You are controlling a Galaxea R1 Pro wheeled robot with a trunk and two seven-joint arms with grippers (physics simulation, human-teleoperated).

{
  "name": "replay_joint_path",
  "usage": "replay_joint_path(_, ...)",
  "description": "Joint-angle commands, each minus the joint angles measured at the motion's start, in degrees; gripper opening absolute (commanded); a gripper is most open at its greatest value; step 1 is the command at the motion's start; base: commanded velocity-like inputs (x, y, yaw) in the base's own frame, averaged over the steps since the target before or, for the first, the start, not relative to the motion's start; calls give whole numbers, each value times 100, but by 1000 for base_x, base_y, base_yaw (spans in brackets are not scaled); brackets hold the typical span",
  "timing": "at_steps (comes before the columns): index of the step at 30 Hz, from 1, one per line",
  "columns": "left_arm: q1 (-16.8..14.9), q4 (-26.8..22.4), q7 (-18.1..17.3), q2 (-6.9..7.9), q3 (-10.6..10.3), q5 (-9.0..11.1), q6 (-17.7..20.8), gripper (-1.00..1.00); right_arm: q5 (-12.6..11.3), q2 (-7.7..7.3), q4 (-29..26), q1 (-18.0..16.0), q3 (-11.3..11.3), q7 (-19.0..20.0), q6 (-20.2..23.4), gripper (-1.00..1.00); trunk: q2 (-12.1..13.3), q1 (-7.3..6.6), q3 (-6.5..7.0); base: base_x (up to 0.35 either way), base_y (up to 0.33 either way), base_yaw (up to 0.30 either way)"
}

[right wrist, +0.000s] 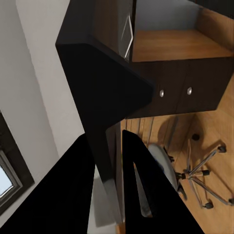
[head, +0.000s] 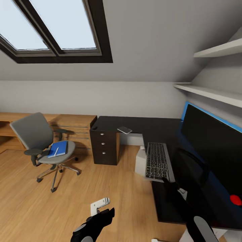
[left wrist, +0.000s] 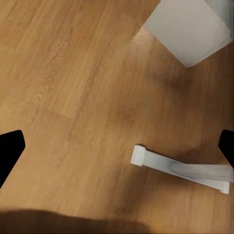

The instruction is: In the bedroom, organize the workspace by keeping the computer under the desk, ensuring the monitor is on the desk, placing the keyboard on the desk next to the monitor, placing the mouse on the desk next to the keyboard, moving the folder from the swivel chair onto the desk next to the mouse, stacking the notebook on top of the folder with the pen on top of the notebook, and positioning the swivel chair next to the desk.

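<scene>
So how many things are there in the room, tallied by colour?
Black: 2, the desk and the monitor
Grey: 2, the swivel chair and the keyboard
Blue: 1, the folder
White: 1, the computer
Total of these: 6

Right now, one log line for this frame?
keyboard: on desk, overhanging edge | right hand: shut on keyboard | folder: on chair | computer: under desk | left hand: open, over floor

Desk (head: 148,126), glossy black top: bears monitor (head: 215,144), keyboard (head: 158,161) overhanging the front edge, and a small grey flat object (head: 124,129). Wood floor (head: 33,208) carries swivel chair (head: 47,148) and computer (head: 140,162).
</scene>
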Motion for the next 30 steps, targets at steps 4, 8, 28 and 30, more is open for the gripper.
replay_joint_path(4,-7,-9,40,3,-9,15,18,100,-42,5,5,-3,-14,23,13,-100,-6,1,-8,0,-309,0)
replay_joint_path(8,-7,-9,40,3,-10,18,18,100,433,-44,185,-3,-26,24,18,-100,-6,1,-8,0,-93,0)
replay_joint_path(28,-7,-9,40,3,-10,14,18,100,666,-716,185,-4,-36,27,828,-100,-6,1,-8,0,-2,0)
replay_joint_path(30,-7,-9,40,3,-10,14,18,100,656,-755,184,-3,-38,28,975,-100,-6,1,-8,0,0,0)
